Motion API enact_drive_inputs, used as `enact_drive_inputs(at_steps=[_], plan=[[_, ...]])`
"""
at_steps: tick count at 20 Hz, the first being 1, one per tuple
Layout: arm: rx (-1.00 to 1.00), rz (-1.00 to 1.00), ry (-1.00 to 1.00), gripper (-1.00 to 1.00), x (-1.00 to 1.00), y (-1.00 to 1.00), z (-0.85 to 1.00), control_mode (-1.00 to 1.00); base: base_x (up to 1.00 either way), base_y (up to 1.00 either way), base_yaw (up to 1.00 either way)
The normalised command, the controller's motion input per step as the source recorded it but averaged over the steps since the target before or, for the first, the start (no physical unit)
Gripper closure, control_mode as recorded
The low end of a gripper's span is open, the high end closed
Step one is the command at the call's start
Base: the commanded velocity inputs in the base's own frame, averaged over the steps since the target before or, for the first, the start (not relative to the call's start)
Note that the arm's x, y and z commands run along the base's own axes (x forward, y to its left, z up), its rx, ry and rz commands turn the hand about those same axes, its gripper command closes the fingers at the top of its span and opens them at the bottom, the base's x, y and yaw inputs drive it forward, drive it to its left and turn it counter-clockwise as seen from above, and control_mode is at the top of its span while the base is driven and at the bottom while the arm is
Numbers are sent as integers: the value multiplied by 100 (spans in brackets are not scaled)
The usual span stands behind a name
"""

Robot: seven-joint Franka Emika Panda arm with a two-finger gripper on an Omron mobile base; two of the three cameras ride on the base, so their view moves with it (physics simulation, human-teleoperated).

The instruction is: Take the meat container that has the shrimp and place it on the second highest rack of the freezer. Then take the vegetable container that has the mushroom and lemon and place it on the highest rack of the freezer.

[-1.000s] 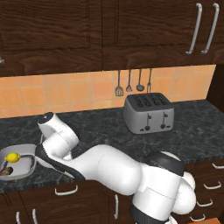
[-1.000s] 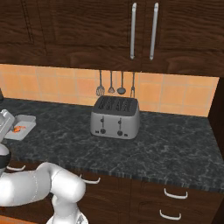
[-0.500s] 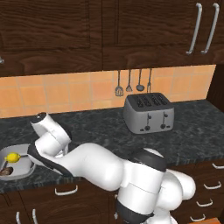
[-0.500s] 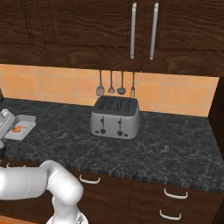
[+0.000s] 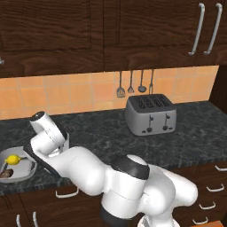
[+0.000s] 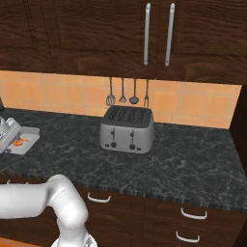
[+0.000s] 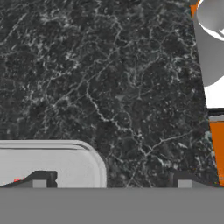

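Observation:
The meat container (image 6: 30,137), a shallow grey tray, lies on the dark counter at the far left with the small orange-red shrimp (image 6: 18,142) in it. In the hand view its rounded corner (image 7: 57,159) sits at the lower left, beside my left fingertip (image 7: 40,180). My gripper (image 7: 111,181) is open, hovering over that corner and bare counter, holding nothing. The vegetable container (image 5: 23,170) stands at the counter's left edge with the lemon (image 5: 13,159) and the mushroom (image 5: 6,174) inside, just left of my hand (image 5: 48,133). The freezer and its racks are out of view.
A grey toaster (image 5: 150,116) stands mid-counter at the back, under hanging utensils (image 5: 135,84). Dark wooden cabinets (image 5: 111,31) run above the orange tile wall. Drawers (image 6: 193,214) sit below the counter edge. Open counter (image 6: 183,159) stretches right of the toaster.
The arm's elbow has swung further left and the hand has edged a little left over the tray. The jaws have stayed open.

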Motion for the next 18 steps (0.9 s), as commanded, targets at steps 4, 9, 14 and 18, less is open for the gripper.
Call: enact_drive_inputs(at_steps=[4, 9, 14, 18], plan=[[0, -4, 0, -100, 47, 18, -18, -100, 0, 0, 0], [0, -2, -1, -100, 24, 27, -25, -100, 0, 0, 0], [0, 0, 1, -100, 0, 21, -49, -100, 0, 0, 0], [0, 0, 10, -100, 0, 3, -56, -100, 0, 0, 0]])
